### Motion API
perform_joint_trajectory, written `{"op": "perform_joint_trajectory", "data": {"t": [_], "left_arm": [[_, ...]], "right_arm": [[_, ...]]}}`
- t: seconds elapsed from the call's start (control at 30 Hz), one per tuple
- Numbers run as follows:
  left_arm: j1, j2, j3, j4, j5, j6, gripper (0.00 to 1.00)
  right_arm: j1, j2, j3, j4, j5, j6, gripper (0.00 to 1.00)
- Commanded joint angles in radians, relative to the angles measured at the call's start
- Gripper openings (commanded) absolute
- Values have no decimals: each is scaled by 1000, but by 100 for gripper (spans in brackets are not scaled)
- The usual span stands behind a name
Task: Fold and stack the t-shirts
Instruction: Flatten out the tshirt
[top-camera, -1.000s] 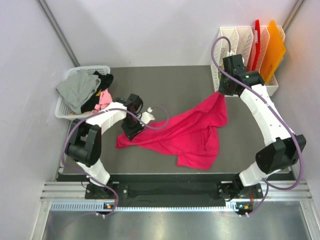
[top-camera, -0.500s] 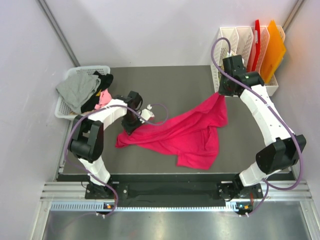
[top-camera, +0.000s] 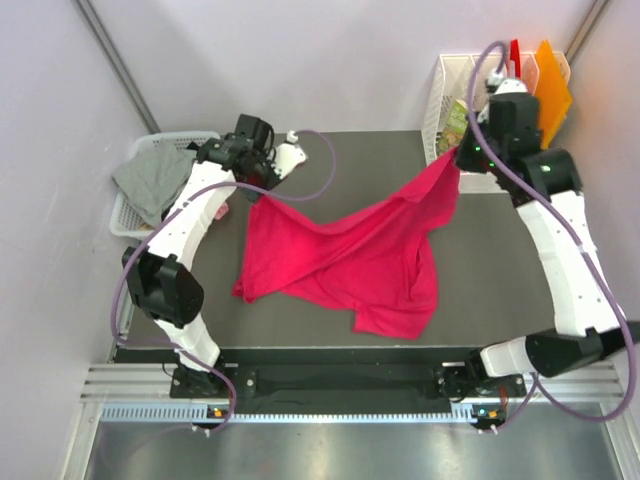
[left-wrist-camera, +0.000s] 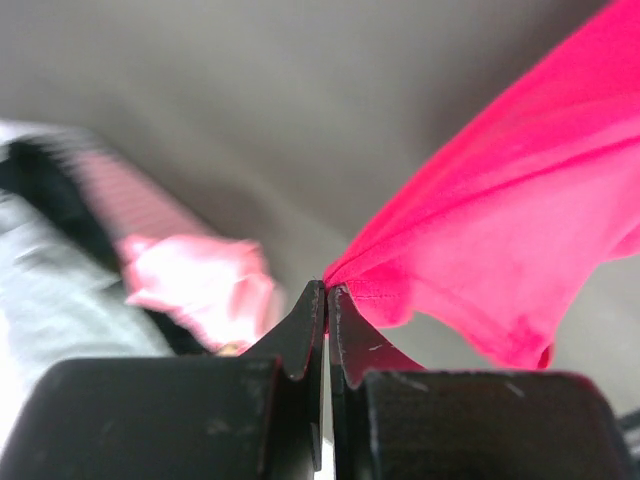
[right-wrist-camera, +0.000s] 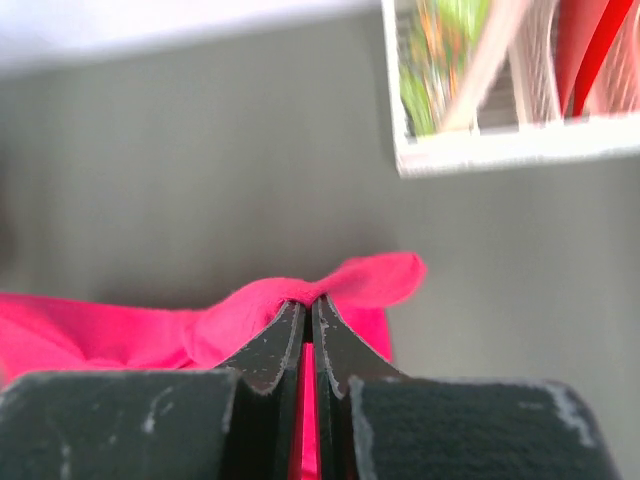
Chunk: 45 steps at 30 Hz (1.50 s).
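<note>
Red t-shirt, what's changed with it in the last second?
The left pincer shut on the red t-shirt at its left corner and lifted it back toward the basket. The right pincer, already gripping the other corner, raised it farther back. The shirt's near part, basket and folders stayed put.

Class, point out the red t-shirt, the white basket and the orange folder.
red t-shirt (top-camera: 340, 250), top view, middle of the cloth.
white basket (top-camera: 180, 136), top view, far rim.
orange folder (top-camera: 555, 90), top view, flat face.

left claw (left-wrist-camera: 327, 292) pinching crimson t-shirt (left-wrist-camera: 500, 250) edge, pink cloth (left-wrist-camera: 200, 285) beside
</note>
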Motion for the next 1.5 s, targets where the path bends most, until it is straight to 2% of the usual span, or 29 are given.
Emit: {"op": "perform_joint_trajectory", "data": {"t": [0.0, 0.13, 0.23, 0.47, 0.57, 0.7, 0.8, 0.87, 0.97, 1.07, 1.1, 1.3, 1.4, 1.47], "left_arm": [[45, -94, 103, -28, -100, 15, 0], [137, -167, 189, 35, -145, -31, 0], [186, -253, 189, 95, -171, -81, 0], [195, -427, 203, 146, -231, -128, 0], [195, -458, 269, 117, -217, -131, 0], [195, -436, 474, 31, -199, -140, 0], [195, -421, 569, -31, -165, -137, 0], [195, -421, 573, -58, -152, -135, 0], [195, -442, 509, -57, -127, -137, 0], [195, -474, 346, -17, -71, -132, 0], [195, -481, 241, 0, -62, -131, 0], [195, -449, -182, 153, -33, -57, 0], [195, -341, -304, 234, -79, 19, 0], [195, -213, -321, 276, -117, 62, 0]], "right_arm": [[-12, -122, 151, 93, -49, -21, 0], [-12, -183, 288, 98, -68, -31, 0], [-12, -220, 361, 66, -86, -39, 0], [-12, -318, 444, 8, -112, -38, 0], [-12, -336, 501, -20, -126, -30, 0], [-12, -341, 579, -52, -154, 1, 0], [-13, -350, 578, -54, -166, 22, 0], [-13, -349, 573, -48, -158, 34, 0], [-13, -338, 528, -23, -140, 42, 0], [-12, -277, 457, -40, -74, 54, 0], [-13, -249, 425, -49, -53, 57, 0], [-29, 53, 282, -22, 13, 93, 0], [-30, 263, 309, -8, 26, 94, 0], [-30, 416, 348, 1, 24, 84, 0]]}}
